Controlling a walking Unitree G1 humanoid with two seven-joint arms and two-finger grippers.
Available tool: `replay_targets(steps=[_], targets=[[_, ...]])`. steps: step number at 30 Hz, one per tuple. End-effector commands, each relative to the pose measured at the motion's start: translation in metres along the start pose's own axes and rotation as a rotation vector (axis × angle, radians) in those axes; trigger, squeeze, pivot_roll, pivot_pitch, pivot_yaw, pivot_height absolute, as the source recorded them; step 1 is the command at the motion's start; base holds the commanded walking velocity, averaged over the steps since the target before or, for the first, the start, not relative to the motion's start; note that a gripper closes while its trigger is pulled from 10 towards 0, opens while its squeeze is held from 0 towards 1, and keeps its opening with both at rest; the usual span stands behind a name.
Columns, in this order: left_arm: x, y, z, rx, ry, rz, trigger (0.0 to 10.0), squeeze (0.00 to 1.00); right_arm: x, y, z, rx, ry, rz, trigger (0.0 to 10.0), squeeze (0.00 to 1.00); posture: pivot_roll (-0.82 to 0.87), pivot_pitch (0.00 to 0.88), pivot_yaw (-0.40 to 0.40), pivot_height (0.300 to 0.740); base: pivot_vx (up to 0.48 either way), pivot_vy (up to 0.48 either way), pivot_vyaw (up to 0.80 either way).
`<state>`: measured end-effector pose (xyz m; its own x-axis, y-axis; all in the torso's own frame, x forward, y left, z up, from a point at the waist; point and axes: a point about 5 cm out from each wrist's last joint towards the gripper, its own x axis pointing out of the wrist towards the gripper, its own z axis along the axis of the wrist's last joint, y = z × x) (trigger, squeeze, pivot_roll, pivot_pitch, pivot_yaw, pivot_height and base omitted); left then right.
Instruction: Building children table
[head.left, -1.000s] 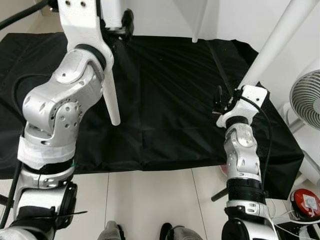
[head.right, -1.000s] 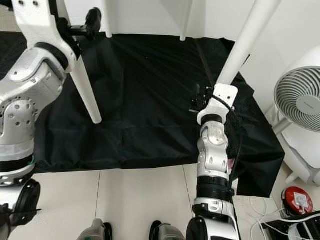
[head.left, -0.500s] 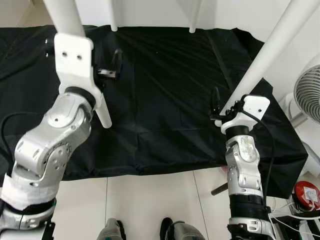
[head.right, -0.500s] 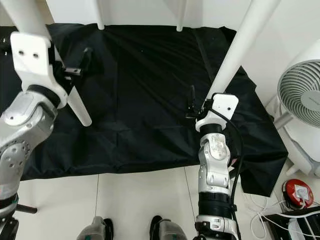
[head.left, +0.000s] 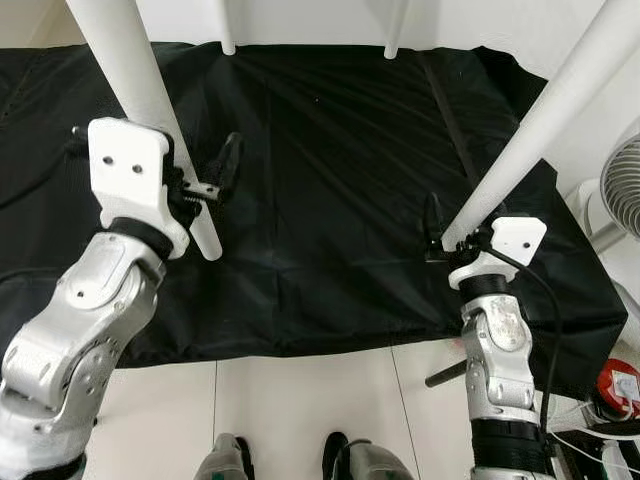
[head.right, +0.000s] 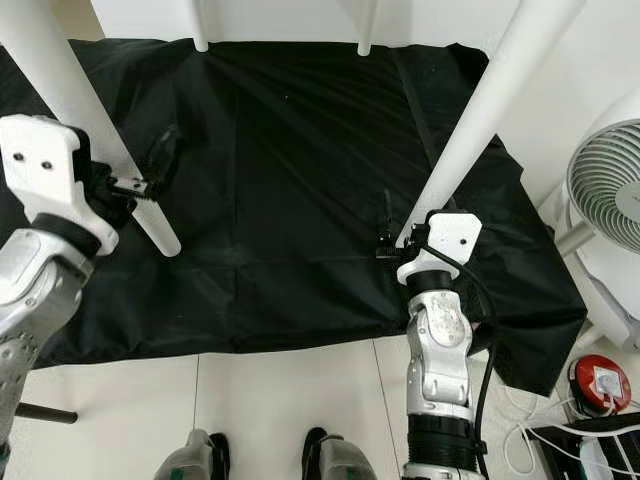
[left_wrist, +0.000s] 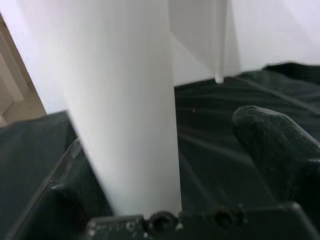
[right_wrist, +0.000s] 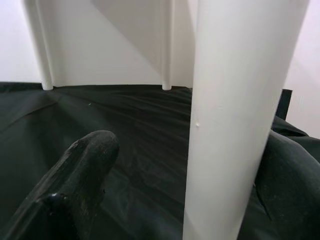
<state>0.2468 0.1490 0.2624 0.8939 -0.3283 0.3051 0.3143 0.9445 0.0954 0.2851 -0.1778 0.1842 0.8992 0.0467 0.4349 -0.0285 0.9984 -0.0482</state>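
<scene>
A white children's table stands over a black cloth (head.left: 330, 180) on four round legs. My left gripper (head.left: 160, 140) is open around the near-left leg (head.left: 130, 80), well above its foot. In the left wrist view the leg (left_wrist: 125, 110) lies against one finger, with a gap to the other finger (left_wrist: 275, 150). My right gripper (head.left: 455, 225) is open around the near-right leg (head.left: 540, 120), right at its foot. The right wrist view shows that leg (right_wrist: 235, 100) well apart from one finger (right_wrist: 85, 165).
The two far legs (head.left: 226, 30) (head.left: 395, 30) rest at the cloth's back edge. A white fan (head.left: 622, 190) stands to the right, with a red round object (head.left: 622, 385) and cables near it. Tiled floor (head.left: 300, 400) lies in front, with my feet (head.left: 230, 465).
My left arm has come down, and its gripper now sits lower on the near-left leg, well above the foot. The right gripper stays at the near-right leg's foot. The view has shifted.
</scene>
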Motion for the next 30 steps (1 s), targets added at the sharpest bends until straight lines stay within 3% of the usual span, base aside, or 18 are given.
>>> replay_targets(steps=[1, 9, 15, 20, 23, 30], targets=[[-0.007, -0.011, -0.002, 0.025, -0.004, -0.120, 10.0, 0.00, -0.008, 0.004, 0.000, -0.015, 0.000, 0.053, 10.0, 0.00, 0.09, 0.188, -0.016, 0.740, 0.000, 0.000, 0.00], [-0.030, -0.002, -0.027, 0.054, 0.073, -0.046, 10.0, 0.00, -0.025, 0.009, -0.006, -0.057, 0.030, 0.119, 10.0, 0.00, 0.08, 0.189, -0.023, 0.740, 0.000, 0.000, 0.00], [-0.039, 0.000, -0.032, 0.056, 0.088, -0.026, 10.0, 0.00, -0.028, 0.006, -0.006, -0.059, 0.029, 0.107, 10.0, 0.00, 0.08, 0.186, -0.029, 0.740, 0.000, 0.000, 0.00], [-0.053, -0.005, -0.041, 0.066, 0.093, -0.047, 10.0, 0.00, -0.033, 0.002, -0.007, -0.065, 0.030, 0.080, 10.0, 0.00, 0.07, 0.188, -0.027, 0.740, 0.000, 0.000, 0.00], [-0.065, -0.012, -0.057, 0.072, 0.135, -0.094, 10.0, 0.00, -0.042, 0.000, -0.010, -0.073, 0.037, 0.051, 10.0, 0.00, 0.07, 0.187, -0.018, 0.740, 0.000, 0.000, 0.00], [-0.080, -0.016, -0.075, 0.088, 0.165, -0.139, 10.0, 0.00, -0.055, 0.009, -0.014, -0.070, 0.055, 0.099, 10.0, 0.00, 0.06, 0.182, -0.008, 0.740, 0.000, 0.000, 0.00]])
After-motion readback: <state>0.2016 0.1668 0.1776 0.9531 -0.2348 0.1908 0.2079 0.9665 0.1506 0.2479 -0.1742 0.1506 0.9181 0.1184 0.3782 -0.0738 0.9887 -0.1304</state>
